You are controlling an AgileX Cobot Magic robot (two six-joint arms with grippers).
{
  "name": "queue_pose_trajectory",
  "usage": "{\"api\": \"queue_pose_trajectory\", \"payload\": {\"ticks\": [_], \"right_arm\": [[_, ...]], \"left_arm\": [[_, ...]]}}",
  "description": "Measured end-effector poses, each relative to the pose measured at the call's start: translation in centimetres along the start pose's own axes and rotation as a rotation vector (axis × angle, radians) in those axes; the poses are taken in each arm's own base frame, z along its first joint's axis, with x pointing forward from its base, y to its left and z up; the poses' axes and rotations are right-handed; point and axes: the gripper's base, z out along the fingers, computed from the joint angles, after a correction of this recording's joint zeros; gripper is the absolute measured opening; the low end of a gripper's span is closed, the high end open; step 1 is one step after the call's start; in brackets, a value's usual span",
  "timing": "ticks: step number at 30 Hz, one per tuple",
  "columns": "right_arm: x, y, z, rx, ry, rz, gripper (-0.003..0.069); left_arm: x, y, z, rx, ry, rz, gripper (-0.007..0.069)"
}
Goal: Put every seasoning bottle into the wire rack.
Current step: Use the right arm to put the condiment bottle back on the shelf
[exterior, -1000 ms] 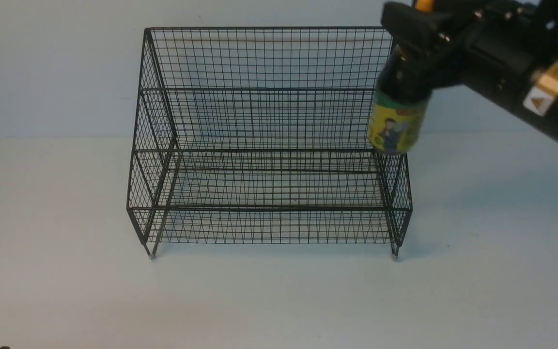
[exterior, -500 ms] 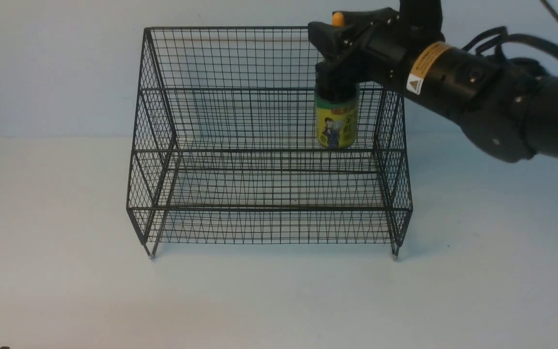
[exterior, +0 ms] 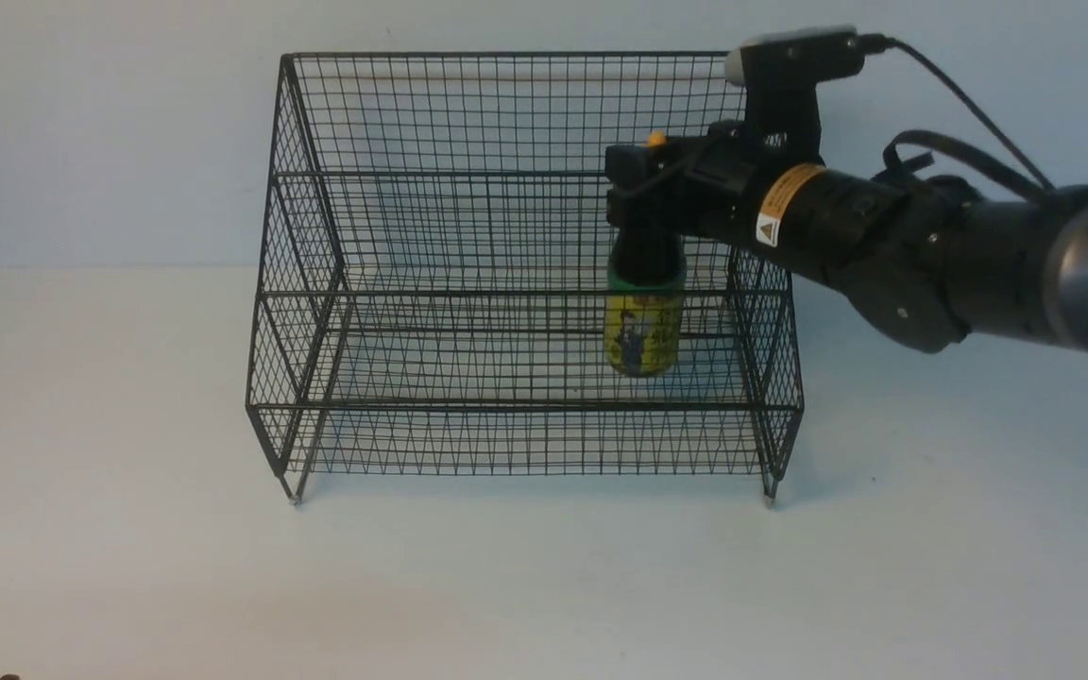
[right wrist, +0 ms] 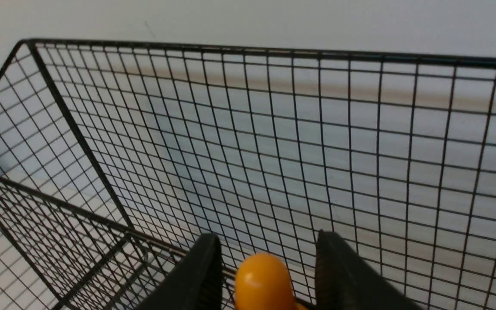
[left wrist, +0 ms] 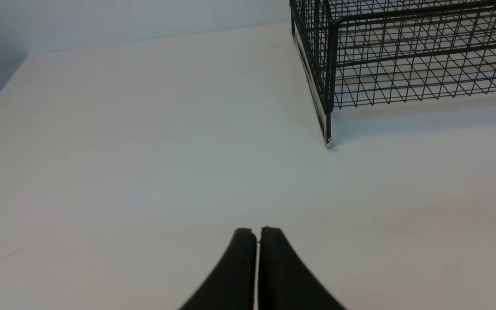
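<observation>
The black wire rack [exterior: 468, 236] stands mid-table with its tall grid back to the far side. My right gripper [exterior: 640, 200] reaches in over the rack's right side and is shut on the seasoning bottle [exterior: 642, 326]. The bottle hangs upright in the right part of the lower front tier, yellow-green label facing me. I cannot tell if its base touches the mesh floor. In the right wrist view the orange cap [right wrist: 263, 280] stands between the fingers [right wrist: 207, 267], with the rack's back grid [right wrist: 299, 137] behind it. My left gripper [left wrist: 256, 230] is shut and empty over bare table.
The rack's front left foot [left wrist: 328, 143] and corner show in the left wrist view, ahead and to one side of the left gripper. The white table [exterior: 128, 529] runs around the rack, and a pale wall stands behind it.
My right gripper carried the bottle left from beside the rack's right side, over the rack, then down into the lower front tier. The left gripper has not moved.
</observation>
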Motion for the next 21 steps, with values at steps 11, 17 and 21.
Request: {"api": "queue_pose_trajectory", "payload": {"ticks": [11, 17, 21], "right_arm": [[0.07, 0.01, 0.09, -0.005, -0.006, 0.032, 0.0314], [-0.21, 0.11, -0.18, -0.005, 0.0, 0.011, 0.0435], [-0.83, 0.2, -0.72, 0.008, 0.013, -0.008, 0.0472]], "left_arm": [[0.0, 0.0, 0.0, 0.0, 0.0, 0.0, -0.0005], [0.0, 0.0, 0.0, 0.0, 0.0, 0.0, -0.0005], [0.0, 0.0, 0.0, 0.0, 0.0, 0.0, -0.0005]]}}
